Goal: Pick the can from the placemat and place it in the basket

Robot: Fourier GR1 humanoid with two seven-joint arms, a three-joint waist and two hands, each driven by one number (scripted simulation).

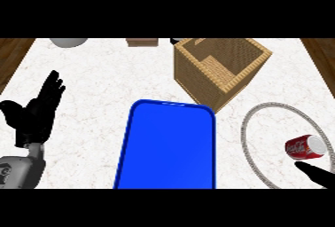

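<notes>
A red can [304, 147] stands upright on a round pale placemat with a grey rim [247, 133] at the right of the counter. A square wicker basket [196, 73] stands behind it, towards the middle, open at the top. Only a small black part of my right hand [317, 176] shows at the lower right edge. It sits just below the can and apart from it. My left hand [36, 113] rests open at the far left, fingers up, holding nothing.
A blue rectangular mat [167, 146] lies in the middle front, between my hands. At the counter's back edge are a grey bowl [68, 42] and a small brown object [142, 42]. Wooden floor shows past both side edges.
</notes>
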